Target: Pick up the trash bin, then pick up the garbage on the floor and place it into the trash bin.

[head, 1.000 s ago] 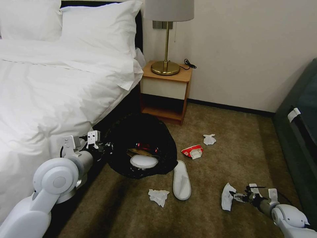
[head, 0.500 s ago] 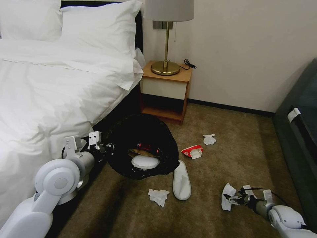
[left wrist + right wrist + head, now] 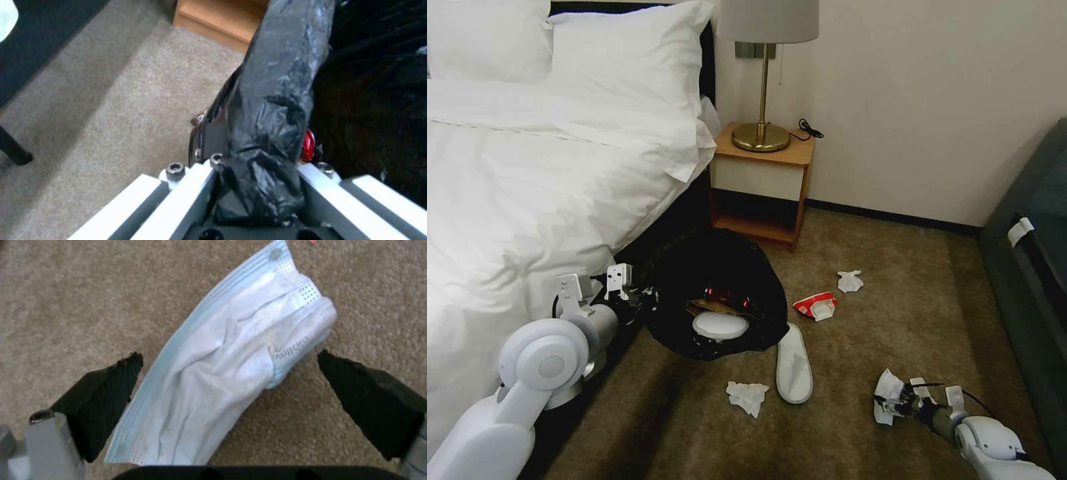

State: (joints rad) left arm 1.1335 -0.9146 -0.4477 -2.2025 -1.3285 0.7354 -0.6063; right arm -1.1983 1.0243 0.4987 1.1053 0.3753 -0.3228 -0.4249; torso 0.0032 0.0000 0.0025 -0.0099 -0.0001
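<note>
The trash bin (image 3: 714, 273), lined with a black bag, hangs tilted beside the bed with its mouth facing me. My left gripper (image 3: 642, 298) is shut on its rim; the left wrist view shows the crinkled black bag (image 3: 271, 110) pinched between the fingers. Inside lie a white slipper (image 3: 718, 326), tan paper and red wrappers. My right gripper (image 3: 887, 404) is low over the carpet and open, its black fingertips (image 3: 109, 386) on either side of a white face mask (image 3: 222, 380), apart from it. More garbage lies on the floor: a slipper (image 3: 794, 363), a tissue (image 3: 747, 397), a red wrapper (image 3: 816, 305) and another tissue (image 3: 850, 281).
The white bed (image 3: 527, 187) fills the left side. A wooden nightstand (image 3: 760, 193) with a brass lamp (image 3: 762, 80) stands against the back wall. A dark sofa (image 3: 1034, 280) runs along the right. Open carpet lies between the bin and the sofa.
My right gripper has sunk lower and come a little left, closing in around the face mask. The left arm and the bin have barely moved.
</note>
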